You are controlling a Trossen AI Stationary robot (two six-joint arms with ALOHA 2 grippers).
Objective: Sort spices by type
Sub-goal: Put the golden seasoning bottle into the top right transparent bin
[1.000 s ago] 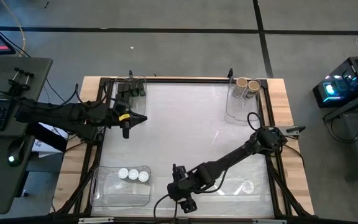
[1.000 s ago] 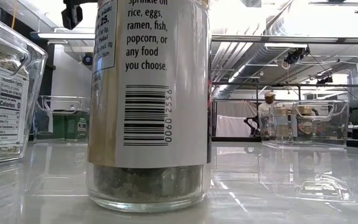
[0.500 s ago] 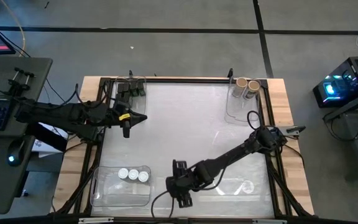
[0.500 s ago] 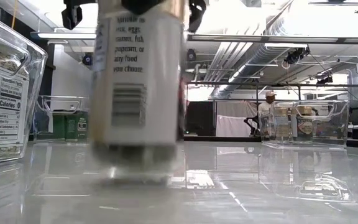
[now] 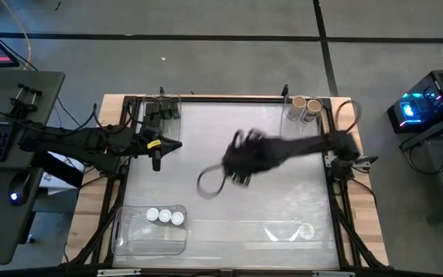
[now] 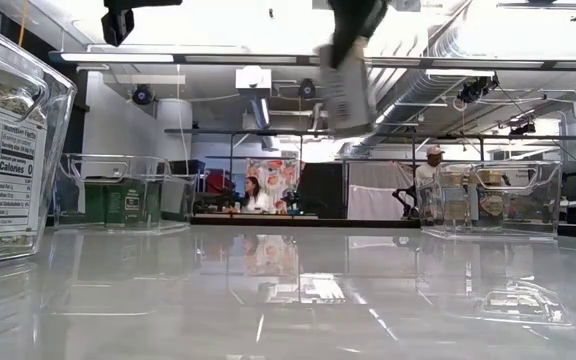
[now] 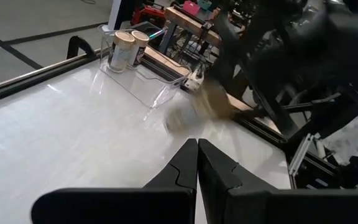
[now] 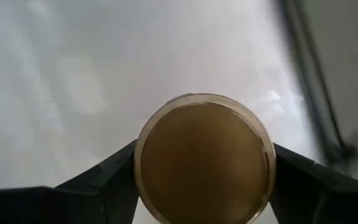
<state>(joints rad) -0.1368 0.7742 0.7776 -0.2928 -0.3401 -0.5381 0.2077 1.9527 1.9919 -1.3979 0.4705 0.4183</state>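
Observation:
My right gripper (image 5: pixel 238 160), blurred over the middle of the table, is shut on a round tan-topped spice jar (image 8: pixel 204 158). In the low view the jar (image 6: pixel 344 85) hangs high above the tabletop. My left gripper (image 5: pixel 157 160) waits shut at the table's left side, near the far-left bin of black boxy spices (image 5: pixel 162 110). Two tan-topped jars (image 5: pixel 304 106) stand in the far-right bin. Three white-topped jars (image 5: pixel 164 217) stand in the near-left bin. My right gripper pinches the jar between its two fingers (image 8: pixel 107 177), one on each side of the jar's upper wall (image 8: pixel 143 163) just under the tan lid. The fingers come from above. The jar is lifted clear and hangs slightly tilted below them.
No bin sits at the near right. Dark frame rails (image 5: pixel 337 192) run round the white tabletop. The tabletop's middle (image 5: pixel 206 138) is bare. People show in the room beyond the table (image 6: pixel 253 195).
The jar stood on the table by its near edge, with my right gripper over it. My right gripper has lifted it clear and swung it fast, up and toward the table's middle and far side. My left arm kept still.

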